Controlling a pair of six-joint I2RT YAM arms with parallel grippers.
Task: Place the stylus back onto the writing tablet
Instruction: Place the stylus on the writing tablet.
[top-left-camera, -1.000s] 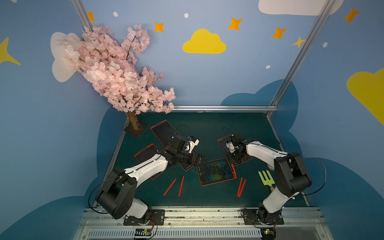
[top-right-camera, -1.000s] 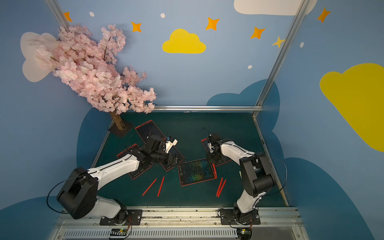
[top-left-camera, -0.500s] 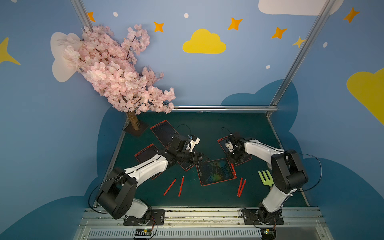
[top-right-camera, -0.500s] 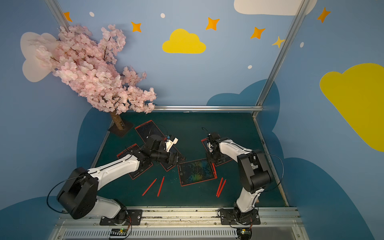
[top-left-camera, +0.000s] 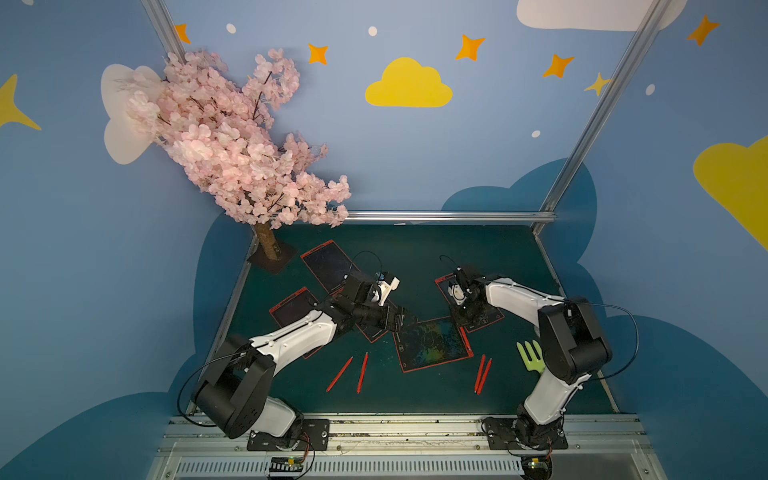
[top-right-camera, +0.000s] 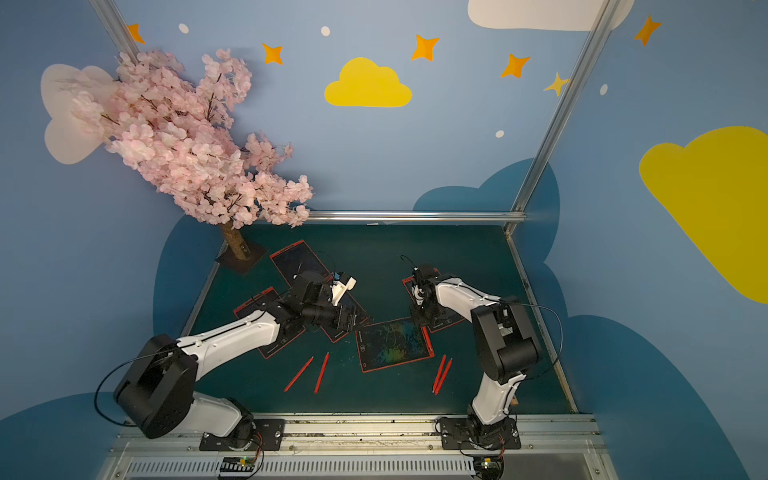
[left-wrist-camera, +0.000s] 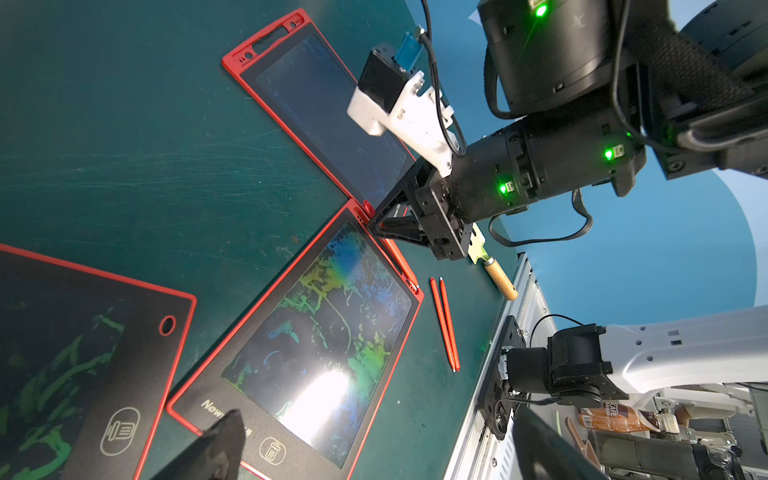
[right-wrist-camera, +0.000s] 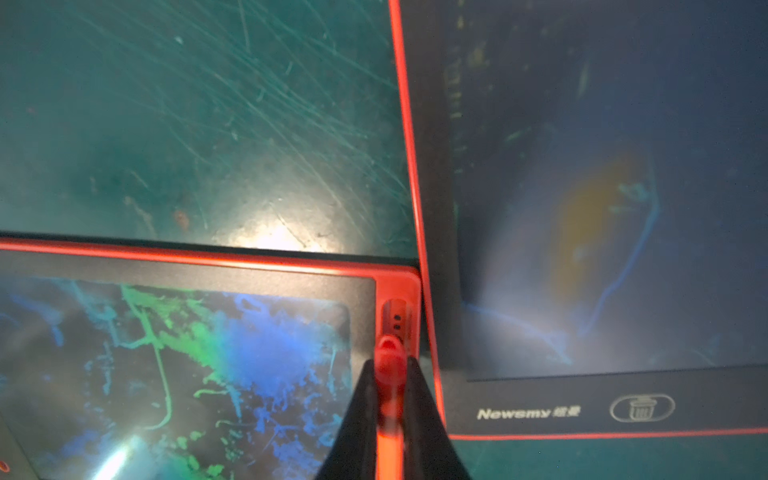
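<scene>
- Red stylus (right-wrist-camera: 388, 361) is clenched in the right jaws, its end right at the slot (right-wrist-camera: 397, 318) in the red rim of the scribbled tablet (top-left-camera: 432, 343).
- In the left wrist view the shaft runs along that rim. I can't tell if it's seated.
- My read: nearly done. Left to do: press it home, let go, back off.
- Left jaws are spread wide and empty, parked by another corner of the same tablet. Contact unclear.
- Blank tablet (right-wrist-camera: 602, 208) butts up against the slot corner, so there's little side room for the jaws and it could get nudged.
- Spare styluses lie loose on the surface (top-left-camera: 415, 257): a pair (top-left-camera: 482, 374) to one side, two more (top-left-camera: 338, 374) to the other.
- More tablets (top-left-camera: 291, 307) under the left arm, a green fork (top-left-camera: 531, 357) and a blossom tree (top-left-camera: 232, 145) are all clear of the work.
</scene>
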